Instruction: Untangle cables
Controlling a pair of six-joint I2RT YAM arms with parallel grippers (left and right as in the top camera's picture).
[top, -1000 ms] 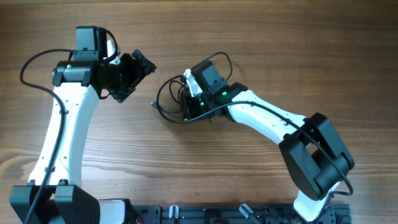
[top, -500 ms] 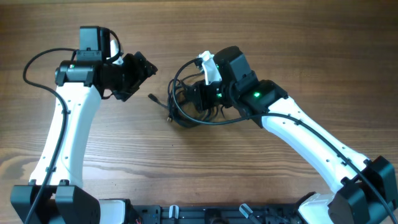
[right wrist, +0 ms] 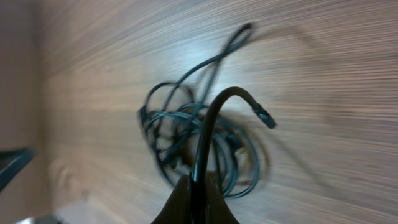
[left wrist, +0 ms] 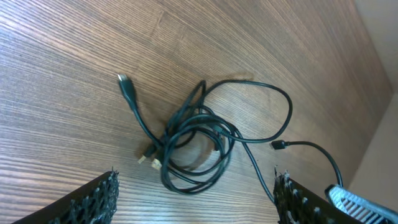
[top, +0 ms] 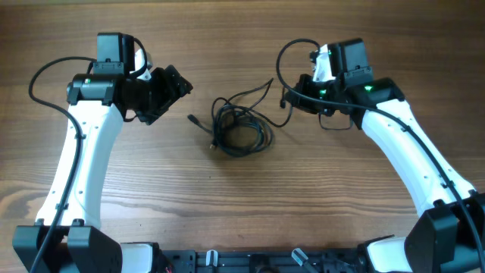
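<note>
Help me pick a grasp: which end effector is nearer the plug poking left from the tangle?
Left. Left end effector: close, just beyond the plug. Right end effector: across the tangle.

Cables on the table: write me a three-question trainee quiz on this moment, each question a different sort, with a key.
1. Fill in: seen from overhead, the tangled bundle lies ___ the left gripper and the right gripper.
2. True or false: the left gripper is shut on something.
3. Choose: the right gripper is A) open and empty, B) shut on a cable, C) shut on nothing.

Key: 1 between; 2 false, it is open and empty; 3 B.
</note>
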